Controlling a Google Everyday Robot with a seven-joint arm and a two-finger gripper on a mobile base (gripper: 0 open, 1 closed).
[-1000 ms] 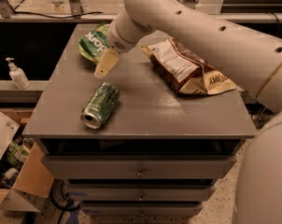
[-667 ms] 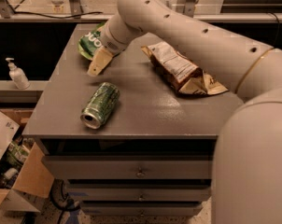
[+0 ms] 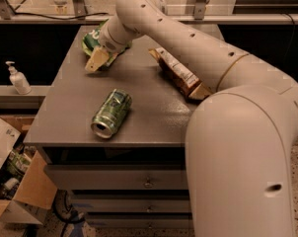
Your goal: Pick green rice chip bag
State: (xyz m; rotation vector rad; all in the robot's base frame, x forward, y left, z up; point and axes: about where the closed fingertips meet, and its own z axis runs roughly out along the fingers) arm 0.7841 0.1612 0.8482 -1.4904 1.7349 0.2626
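Green rice chip bag (image 3: 91, 37) w/ hand (image 3: 98, 59) just beside.

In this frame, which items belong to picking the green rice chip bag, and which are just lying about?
Job:
- green chip bag, at the far left of the cabinet
- gripper, right at the bag's near side

Lying about:
- green can, on its side
- brown snack bag
- pump bottle
- cardboard boxes on the floor
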